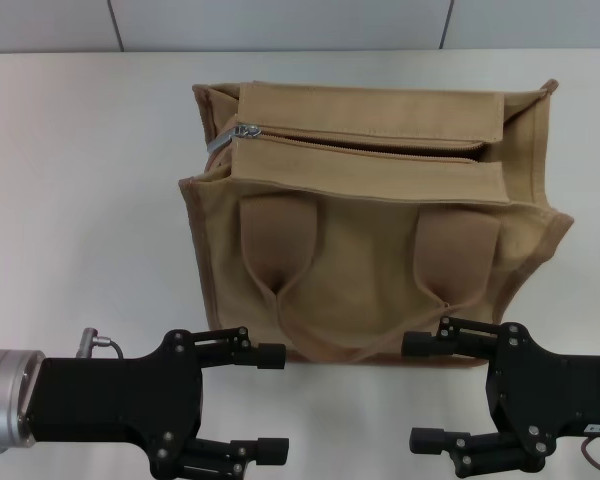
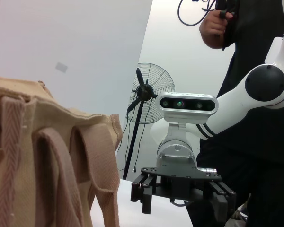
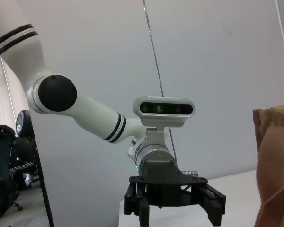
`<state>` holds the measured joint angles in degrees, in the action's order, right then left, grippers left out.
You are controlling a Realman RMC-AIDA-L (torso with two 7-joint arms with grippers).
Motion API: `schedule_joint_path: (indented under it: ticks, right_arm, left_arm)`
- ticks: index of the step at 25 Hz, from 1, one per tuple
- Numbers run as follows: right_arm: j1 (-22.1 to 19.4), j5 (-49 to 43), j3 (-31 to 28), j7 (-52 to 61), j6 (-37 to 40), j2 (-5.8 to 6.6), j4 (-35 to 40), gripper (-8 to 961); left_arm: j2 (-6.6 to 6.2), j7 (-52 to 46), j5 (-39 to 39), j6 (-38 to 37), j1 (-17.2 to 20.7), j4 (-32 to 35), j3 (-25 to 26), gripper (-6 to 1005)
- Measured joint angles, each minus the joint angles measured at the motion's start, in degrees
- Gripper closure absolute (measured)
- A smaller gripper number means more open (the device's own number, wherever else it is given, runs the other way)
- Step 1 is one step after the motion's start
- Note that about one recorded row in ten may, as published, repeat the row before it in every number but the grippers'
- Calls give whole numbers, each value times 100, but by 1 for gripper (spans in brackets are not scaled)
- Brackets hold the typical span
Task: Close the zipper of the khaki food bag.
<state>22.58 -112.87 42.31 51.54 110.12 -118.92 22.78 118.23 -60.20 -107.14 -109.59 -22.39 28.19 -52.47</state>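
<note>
Zipper [image 1: 355, 143] unzipped — both grippers apart, nearside

We saw khaki food bag [image 1: 370, 210] standing mid-table [image 1: 80, 180], handle straps [image 1: 280, 250] toward us. Zipper [image 1: 360, 143] ran left to right across bag top, between two flaps — slider [image 1: 245, 130] sat at left end. Left gripper [image 1: 270, 400] lay before bag, near its left corner; right gripper [image 1: 420, 395] before right corner — both apart from bag.
</note>
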Motion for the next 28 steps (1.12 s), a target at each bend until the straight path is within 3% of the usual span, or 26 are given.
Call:
schedule_joint_path:
  ticks: [15, 20, 23, 24, 27, 28]
  right_arm:
    - [1, 9, -12, -64, -1, 0, -11, 143]
    - [1, 8, -29, -66, -21, 0, -11, 147]
    - [-14, 16, -31, -66, -60, -6, -11, 150]
    - [-14, 16, -31, -66, -60, -6, -11, 151]
    - [-20, 21, -35, -66, -65, -12, -42, 153]
    - [-16, 24, -39, -66, -66, -15, -62, 154]
  left_arm:
    - [-29, -3, 38, -30, 28, -3, 22, 167]
    - [-47, 1, 37, -41, 52, 38, 283, 166]
    - [-136, 60, 38, -63, 150, 42, 757, 166]
    - [-209, 153, 38, -75, 244, 38, 1124, 167]
    - [-252, 360, 38, -41, 384, 37, 1662, 167]
    - [-263, 561, 38, 16, 450, 36, 2076, 167]
